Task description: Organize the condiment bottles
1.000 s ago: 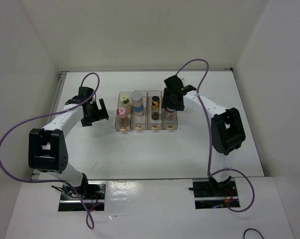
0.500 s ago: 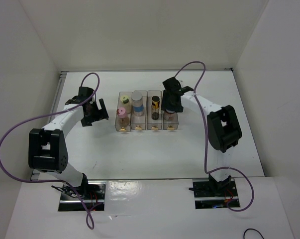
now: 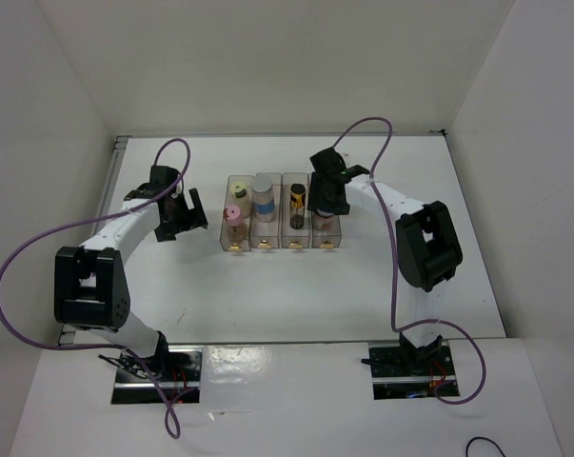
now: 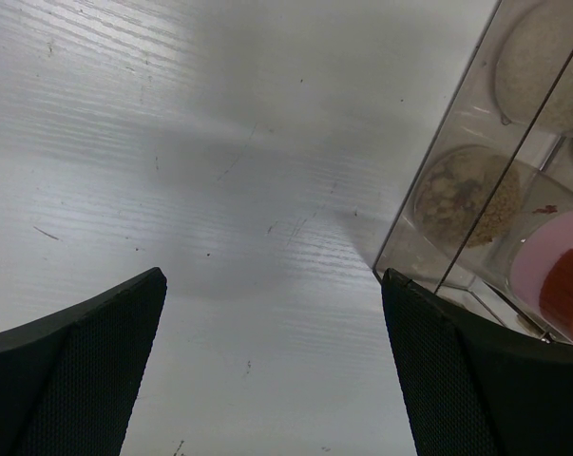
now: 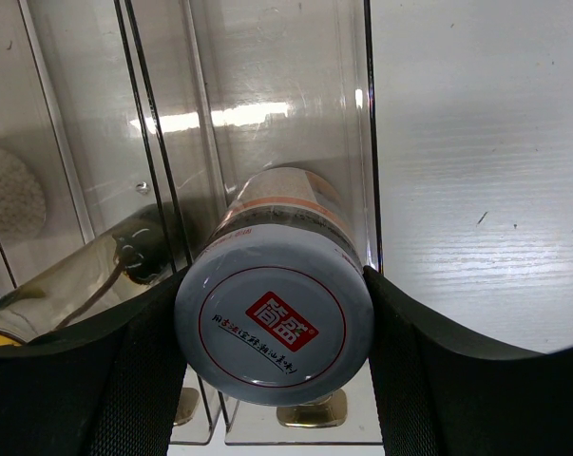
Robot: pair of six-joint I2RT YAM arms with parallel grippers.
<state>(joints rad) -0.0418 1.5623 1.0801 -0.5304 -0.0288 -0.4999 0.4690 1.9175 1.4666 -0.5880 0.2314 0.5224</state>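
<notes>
Four clear bins [image 3: 297, 239] in a tight row mid bench [image 3: 296, 295], gold knobs [image 3: 265, 248] on near ends; white walls [image 3: 267, 67] around.

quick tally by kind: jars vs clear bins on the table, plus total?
Jars: 5 (yellow-green cap, pink cap, blue-band white lid, dark brown, red-mark white lid)
Clear bins: 4
Total: 9

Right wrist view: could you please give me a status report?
Right gripper shut on white-lidded, red-marked jar, in rightmost clear plastic bin. Left gripper open, empty. Nothing obstructing.
</notes>
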